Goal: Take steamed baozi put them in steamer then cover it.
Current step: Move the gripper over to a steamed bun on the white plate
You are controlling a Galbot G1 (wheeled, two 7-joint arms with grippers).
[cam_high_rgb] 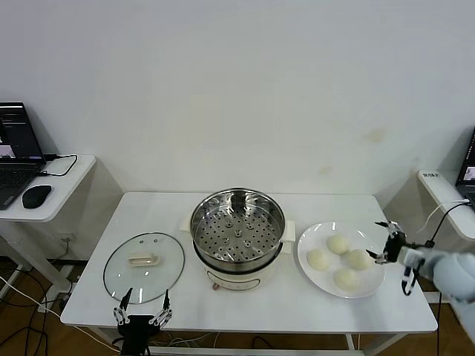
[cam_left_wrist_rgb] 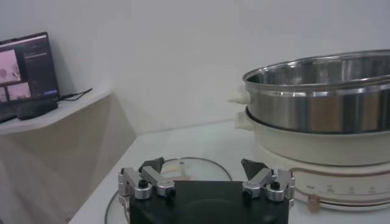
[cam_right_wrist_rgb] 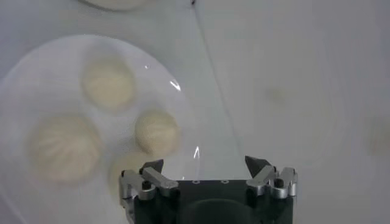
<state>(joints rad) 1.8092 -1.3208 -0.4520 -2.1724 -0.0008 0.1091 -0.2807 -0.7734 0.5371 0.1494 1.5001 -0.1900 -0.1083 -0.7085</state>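
nothing is done yet: all four cream-white steamed baozi [cam_high_rgb: 338, 259] sit on the flat white plate [cam_high_rgb: 310, 242], the shiny steel steamer [cam_high_rgb: 237, 230] is empty, its clear glass cover [cam_high_rgb: 143, 267] lies beside it. my right gripper [cam_high_rgb: 387, 242] hovers spread wide and empty at the plate's edge; my left gripper [cam_high_rgb: 142, 310] waits, also spread and empty, by the cover.

Plain white wall [cam_high_rgb: 245, 81], side desks [cam_high_rgb: 52, 194]

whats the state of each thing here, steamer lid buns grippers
steamer: uncovered, tray empty
glass lid: lying flat on the table, left of the steamer
baozi: all four on the white plate, none moved yet
right gripper: open, empty, at the plate's right edge
left gripper: open, empty, at the table's near edge by the lid
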